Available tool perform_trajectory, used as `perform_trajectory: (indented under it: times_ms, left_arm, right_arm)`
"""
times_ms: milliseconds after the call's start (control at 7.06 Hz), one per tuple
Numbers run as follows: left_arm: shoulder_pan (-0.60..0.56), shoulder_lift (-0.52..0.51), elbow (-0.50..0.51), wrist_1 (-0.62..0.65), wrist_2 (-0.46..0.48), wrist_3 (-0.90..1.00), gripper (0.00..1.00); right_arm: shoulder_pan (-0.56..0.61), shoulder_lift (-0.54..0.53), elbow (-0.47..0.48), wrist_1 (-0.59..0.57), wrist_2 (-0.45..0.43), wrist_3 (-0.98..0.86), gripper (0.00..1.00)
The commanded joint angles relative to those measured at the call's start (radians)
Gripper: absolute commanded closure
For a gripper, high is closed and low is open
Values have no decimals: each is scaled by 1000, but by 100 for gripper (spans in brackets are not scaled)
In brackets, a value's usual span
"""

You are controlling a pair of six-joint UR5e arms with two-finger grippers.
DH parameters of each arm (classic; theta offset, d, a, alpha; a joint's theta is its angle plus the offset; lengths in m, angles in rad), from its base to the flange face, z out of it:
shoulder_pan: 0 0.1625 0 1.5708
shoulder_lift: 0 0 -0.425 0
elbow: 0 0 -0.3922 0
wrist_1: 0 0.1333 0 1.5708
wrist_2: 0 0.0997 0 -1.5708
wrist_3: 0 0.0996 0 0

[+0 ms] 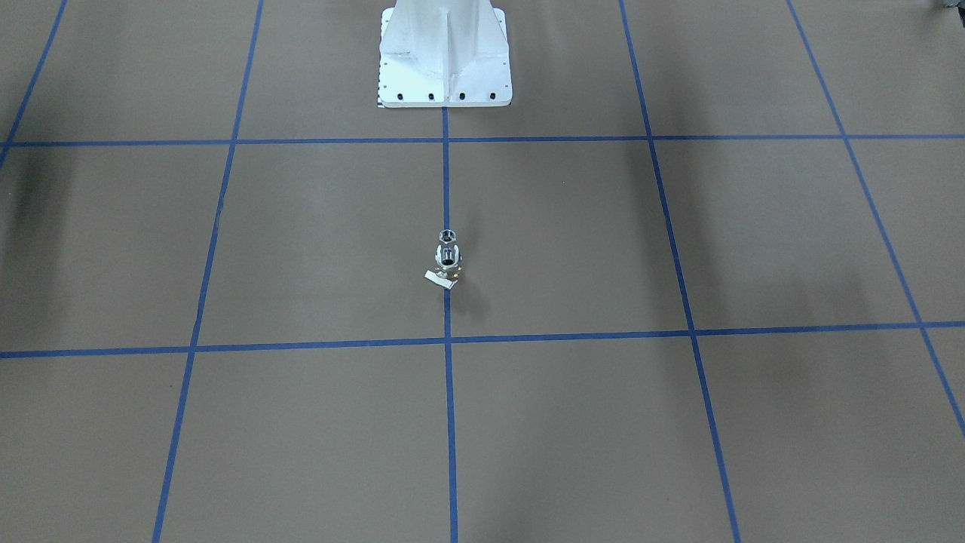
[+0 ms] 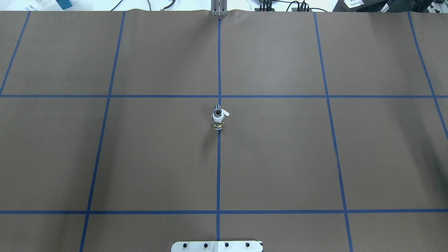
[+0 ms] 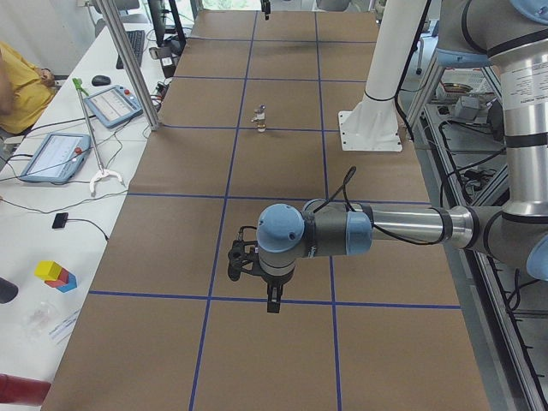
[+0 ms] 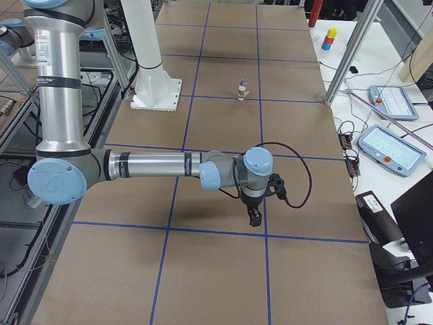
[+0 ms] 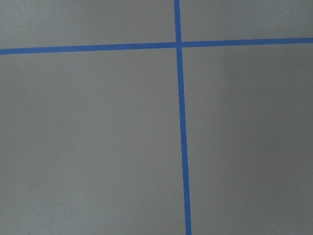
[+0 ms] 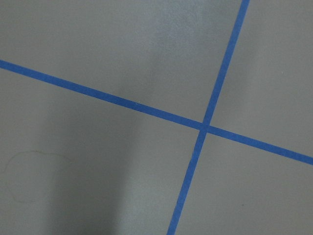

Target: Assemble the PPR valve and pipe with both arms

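Note:
The PPR valve (image 2: 217, 119), with a white collar, a metal body and a small white lever tab, stands upright on the centre tape line in mid table. It also shows in the front view as the valve (image 1: 449, 260). A shiny chrome open end, the pipe (image 1: 448, 235), shows at its top, and the two look like one stack. The left gripper (image 3: 272, 301) hangs well above the table on the near arm, far from the valve. The right gripper (image 4: 254, 218) hangs the same way at the other end. I cannot tell whether either is open or shut. Both wrist views show only paper and tape.
The white pedestal base (image 1: 445, 60) stands behind the valve. Blue tape lines grid the brown paper. Aluminium posts (image 3: 128, 60) rise at the far table edge. Beyond them a bench holds tablets (image 3: 53, 157) and coloured blocks (image 3: 56, 274), with a person's sleeve (image 3: 17, 86) nearby.

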Motion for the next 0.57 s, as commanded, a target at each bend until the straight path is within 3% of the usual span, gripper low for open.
perform_trajectory:
  times_ms: [0,425]
  left_arm:
    - [-2,2,2,-1,1,2,0]
    - [-3,15,5,4,5,0,0]
  right_arm:
    - [17,-19,11,1,3,0,1]
    - [23,-24,11,1,3,2,1]
